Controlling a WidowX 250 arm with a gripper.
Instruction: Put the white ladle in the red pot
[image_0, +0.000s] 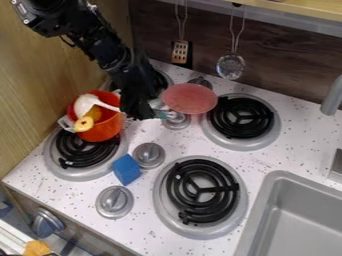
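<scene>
Black gripper (137, 109) hung over the speckled white desk (207, 142); whether the jaws were open or closed could not be told. Left of the jaws: red pot (105, 130), rounded, smooth, on a black coil burner (83, 153). Contents: white ladle (85, 103), its rounded bowl in the pot's mouth, handle slanting toward the jaws; beside it, a yellow object (84, 123) with a ringed end. Right of the jaws: pink disc (190, 98), smooth and round. Below the jaws in view: blue block (126, 170), flat-faced, beside a silver knob (148, 154).
</scene>
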